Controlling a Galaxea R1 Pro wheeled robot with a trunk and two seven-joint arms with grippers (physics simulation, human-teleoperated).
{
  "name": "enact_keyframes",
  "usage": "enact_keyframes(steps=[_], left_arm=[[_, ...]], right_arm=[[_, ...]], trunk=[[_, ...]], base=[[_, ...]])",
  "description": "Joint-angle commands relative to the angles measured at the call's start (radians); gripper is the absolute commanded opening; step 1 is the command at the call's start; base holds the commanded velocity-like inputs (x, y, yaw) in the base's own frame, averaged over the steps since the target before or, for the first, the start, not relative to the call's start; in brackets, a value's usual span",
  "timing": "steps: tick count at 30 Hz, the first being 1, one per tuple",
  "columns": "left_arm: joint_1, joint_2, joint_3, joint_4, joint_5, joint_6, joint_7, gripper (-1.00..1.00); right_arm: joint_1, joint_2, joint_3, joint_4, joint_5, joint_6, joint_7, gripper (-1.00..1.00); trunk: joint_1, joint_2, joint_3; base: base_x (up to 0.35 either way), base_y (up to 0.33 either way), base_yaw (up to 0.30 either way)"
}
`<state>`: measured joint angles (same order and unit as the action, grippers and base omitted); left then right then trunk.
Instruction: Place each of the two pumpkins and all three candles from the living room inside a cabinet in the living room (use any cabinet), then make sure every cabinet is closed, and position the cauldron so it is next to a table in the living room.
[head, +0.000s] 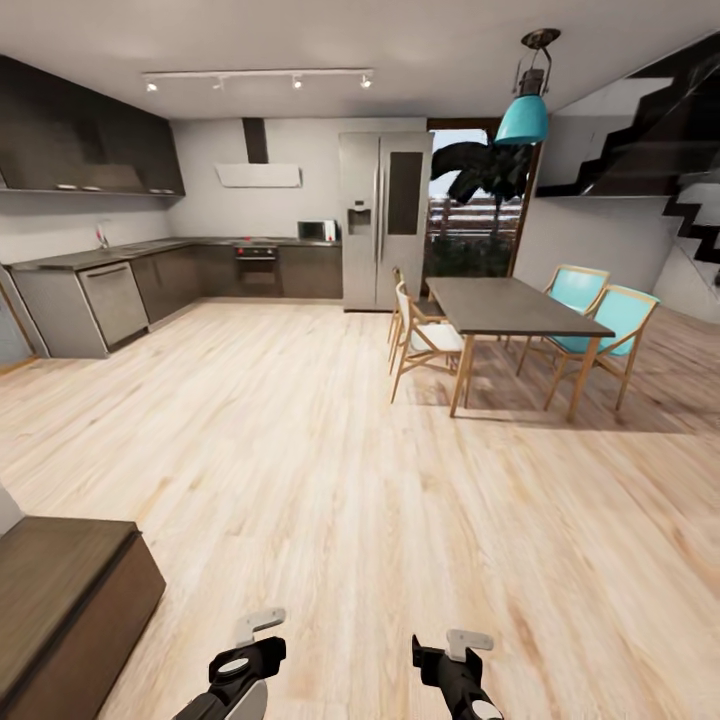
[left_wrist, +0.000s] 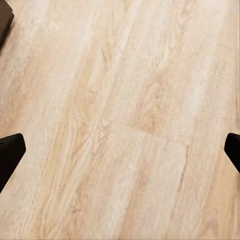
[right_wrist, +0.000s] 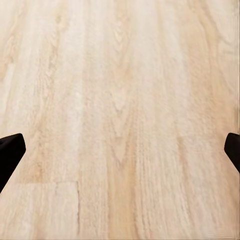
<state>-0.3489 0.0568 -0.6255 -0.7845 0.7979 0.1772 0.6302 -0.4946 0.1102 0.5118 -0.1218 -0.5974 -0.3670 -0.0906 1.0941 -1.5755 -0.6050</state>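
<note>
As both hover, left claw (left_wrist: 120, 150) (empty) agape, right claw (right_wrist: 120, 150) too

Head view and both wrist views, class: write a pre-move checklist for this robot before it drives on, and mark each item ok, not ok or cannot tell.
1. Left end effector open and empty: ok, fingertips far apart over bare wood floor.
2. Right end effector open and empty: ok, nothing between its fingertips.
3. Floor just ahead free of obstacles: ok.
4. Dark brown low unit close on the left side: not ok, near the left arm.
5. Dining table and chairs ahead right: ok, well apart.
6. Pumpkins, candles, cauldron located: cannot tell.
</note>
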Motion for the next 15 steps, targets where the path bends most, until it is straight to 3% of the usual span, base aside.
enact_keyframes(steps=[1,15], left_arm=[[-0.001,0.002,-0.005,-0.002,0.003,0.004,0.008,1.0],[-0.001,0.002,-0.005,-0.002,0.004,0.004,0.008,1.0]], right_arm=[[-0.001,0.0,0.008,0.001,-0.004,-0.003,-0.006,1.0],[-0.001,0.0,0.007,0.001,-0.004,-0.004,-0.006,1.0]], trunk=[[0.0,-0.001,-0.002],[0.0,-0.001,-0.008]], base=[[0.0,0.0,-0.256],[0.0,0.0,-0.267]])
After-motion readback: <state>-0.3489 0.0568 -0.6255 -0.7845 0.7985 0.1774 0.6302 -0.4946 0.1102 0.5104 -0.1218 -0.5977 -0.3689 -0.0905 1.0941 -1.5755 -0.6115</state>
